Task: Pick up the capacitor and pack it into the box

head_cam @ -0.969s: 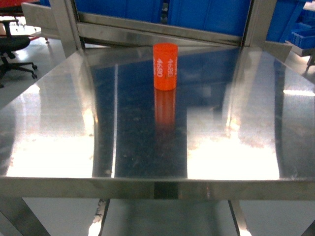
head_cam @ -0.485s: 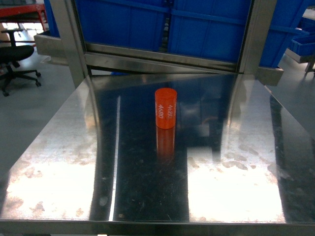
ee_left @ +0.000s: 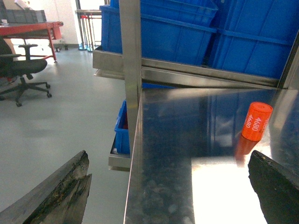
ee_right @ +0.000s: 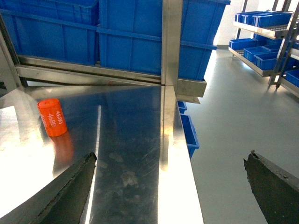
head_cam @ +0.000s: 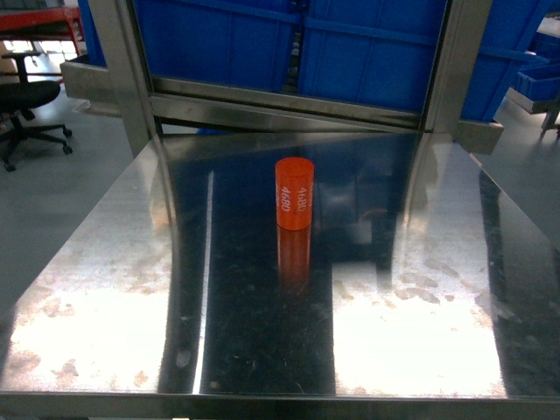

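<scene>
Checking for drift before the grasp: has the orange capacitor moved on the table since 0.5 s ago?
No. The capacitor stands upright at the same spot on the steel table, unchanged against the shelf rail behind it.

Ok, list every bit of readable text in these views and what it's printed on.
"4680" in white, printed twice, running up the side of the orange capacitor standing on the steel table; it reads the same in the left wrist view.
No other text shows, on the blue bins or elsewhere.

left pincer (ee_left: 170, 186) agape, right pincer (ee_right: 170, 184) agape
</scene>
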Robot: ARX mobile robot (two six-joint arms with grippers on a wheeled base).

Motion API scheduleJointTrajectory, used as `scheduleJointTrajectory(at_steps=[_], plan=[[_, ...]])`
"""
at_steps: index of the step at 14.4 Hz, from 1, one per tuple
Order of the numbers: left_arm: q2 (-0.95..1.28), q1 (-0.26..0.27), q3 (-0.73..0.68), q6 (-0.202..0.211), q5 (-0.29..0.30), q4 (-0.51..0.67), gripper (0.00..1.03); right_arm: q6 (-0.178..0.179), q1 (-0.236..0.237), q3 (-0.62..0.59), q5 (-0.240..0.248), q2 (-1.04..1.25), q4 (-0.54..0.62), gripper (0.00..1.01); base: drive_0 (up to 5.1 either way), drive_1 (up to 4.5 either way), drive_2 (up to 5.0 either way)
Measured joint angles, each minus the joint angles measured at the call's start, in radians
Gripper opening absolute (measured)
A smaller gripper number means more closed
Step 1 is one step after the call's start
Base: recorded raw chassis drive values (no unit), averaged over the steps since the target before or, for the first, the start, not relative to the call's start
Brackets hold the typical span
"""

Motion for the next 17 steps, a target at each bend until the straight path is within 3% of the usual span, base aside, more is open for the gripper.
scheduleJointTrajectory(at_steps=[4, 5, 6, 9, 11, 14, 17], plan=[[0.0, 0.0, 0.0, 0.0, 0.0, 0.0, 0.98, 0.0, 0.0, 0.0, 0.0, 0.0, 0.0, 0.98, 0.0, 0.0, 0.0], [0.011, 0.008, 0.003, -0.008, 0.023, -0.013, 0.98, 0.0, 0.0, 0.0, 0.0, 0.0, 0.0, 0.98, 0.0, 0.0, 0.0], [0.146, 0.008, 0.011, -0.04, 0.081, 0.101, 0.98, 0.0, 0.0, 0.0, 0.0, 0.0, 0.0, 0.98, 0.0, 0.0, 0.0], [0.78, -0.122, 0.18, -0.076, 0.026, 0.632, 0.98, 0.0, 0.0, 0.0, 0.0, 0.0, 0.0, 0.98, 0.0, 0.0, 0.0], [1.153, -0.219, 0.347, -0.08, -0.047, 0.841, 0.98, 0.0, 0.0, 0.0, 0.0, 0.0, 0.0, 0.98, 0.0, 0.0, 0.0], [1.575, -0.336, 0.591, -0.09, -0.096, 0.893, 0.98, 0.0, 0.0, 0.0, 0.0, 0.0, 0.0, 0.98, 0.0, 0.0, 0.0], [1.83, -0.399, 0.785, -0.102, -0.125, 0.86, 0.98, 0.0, 0.0, 0.0, 0.0, 0.0, 0.0, 0.98, 0.0, 0.0, 0.0]])
